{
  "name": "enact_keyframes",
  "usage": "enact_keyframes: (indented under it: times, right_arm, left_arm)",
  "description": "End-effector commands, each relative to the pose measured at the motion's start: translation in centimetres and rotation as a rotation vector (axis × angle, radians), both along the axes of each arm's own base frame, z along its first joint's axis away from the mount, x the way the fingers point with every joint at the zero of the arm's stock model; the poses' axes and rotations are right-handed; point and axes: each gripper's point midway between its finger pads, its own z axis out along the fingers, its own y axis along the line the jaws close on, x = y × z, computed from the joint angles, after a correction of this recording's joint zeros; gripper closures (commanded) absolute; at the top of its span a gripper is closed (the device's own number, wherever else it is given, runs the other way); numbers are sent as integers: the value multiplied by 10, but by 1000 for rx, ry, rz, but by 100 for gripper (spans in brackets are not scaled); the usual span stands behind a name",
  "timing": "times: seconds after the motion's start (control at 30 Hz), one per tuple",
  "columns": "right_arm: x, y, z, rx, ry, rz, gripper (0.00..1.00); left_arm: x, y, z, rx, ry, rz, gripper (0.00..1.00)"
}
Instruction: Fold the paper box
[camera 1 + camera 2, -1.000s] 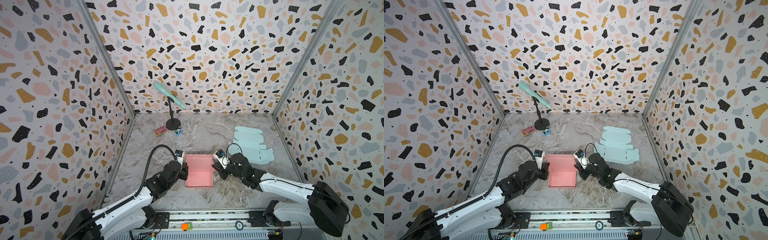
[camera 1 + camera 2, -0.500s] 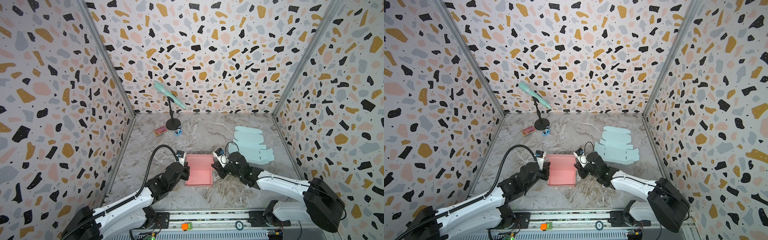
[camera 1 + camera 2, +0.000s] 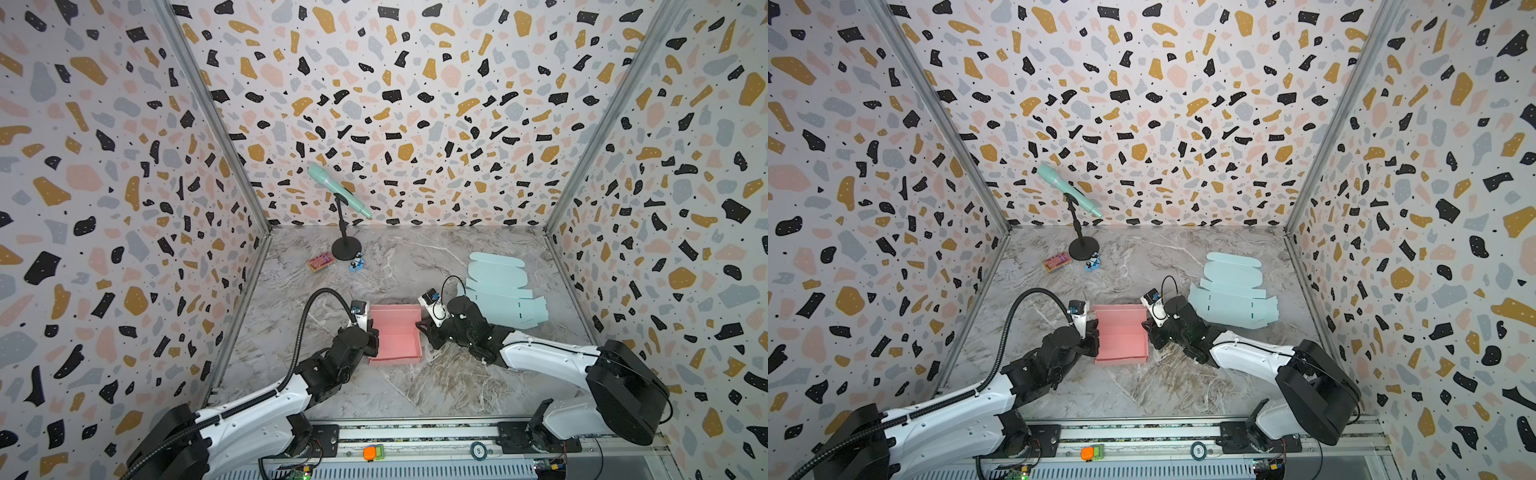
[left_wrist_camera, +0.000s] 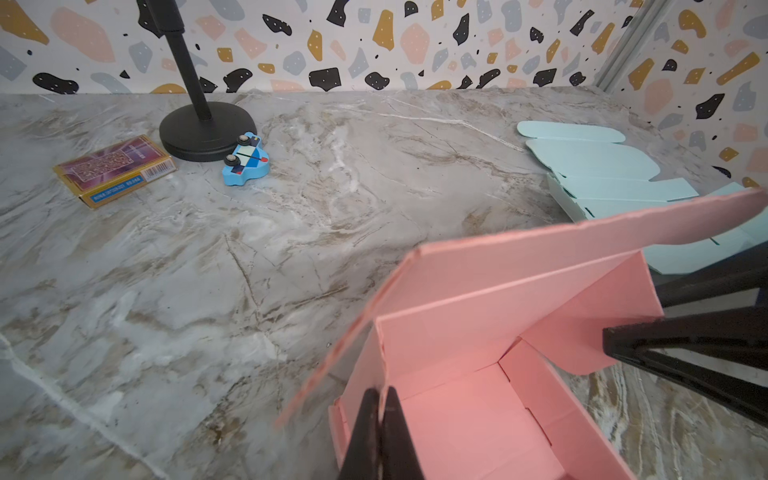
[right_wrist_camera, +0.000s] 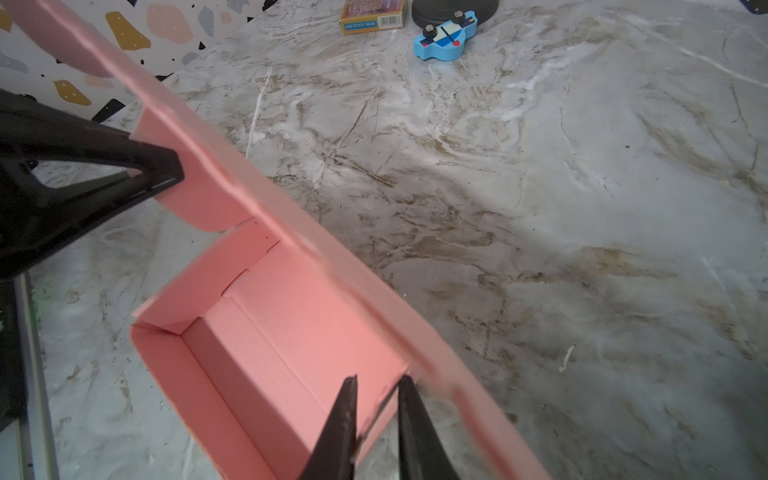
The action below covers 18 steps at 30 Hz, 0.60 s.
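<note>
At the front centre of the marble bench [image 3: 399,266], between the two arms: the pink paper box [image 3: 395,338]. It is open-topped, with its base flat on the surface and its side walls up. The lid panel is raised along the far edge and tilted, with a rounded ear flap at each end. The interior shows close up in the left wrist view [image 4: 478,415] and the right wrist view [image 5: 270,332].

Left end effector [image 4: 380,399]: clenched on the box's left wall, fingers pressed together over the top edge of the card. A top view puts it tight against that side [image 3: 373,337].

Right end effector [image 5: 376,388]: jaws slightly parted, astride the right wall, one finger inside the box and one outside. A gap shows beside the card, so it reads as released, not pinching.

Right rear of the pink box and apart from it: a pale blue box blank [image 3: 498,291], lying flat and unfolded.

Far left of the bench: a black stand [image 3: 346,249] carrying a mint-green microphone [image 3: 338,191], tilted.

- Card pack [image 4: 112,170], just beside the stand base: gold edges, purple face, barcode on the side. The strip of lettering on the blue band is too blurred to read.
- Blue toy car [image 4: 245,160], tipped on its side with its wheels showing, right at the base. Contact cannot be told.
</note>
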Motion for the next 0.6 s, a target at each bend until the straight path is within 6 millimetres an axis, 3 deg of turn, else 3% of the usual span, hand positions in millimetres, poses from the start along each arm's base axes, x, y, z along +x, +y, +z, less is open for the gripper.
enact_keyframes:
  times: [0.0, 0.57]
  right_arm:
    - [6, 11, 19, 46, -35, 6, 79]
    - [2, 8, 12, 23, -30, 3, 78]
  left_arm:
    - [4, -6, 13, -55, -72, 0, 100]
    - [-5, 6, -3, -124, -124, 19, 100]
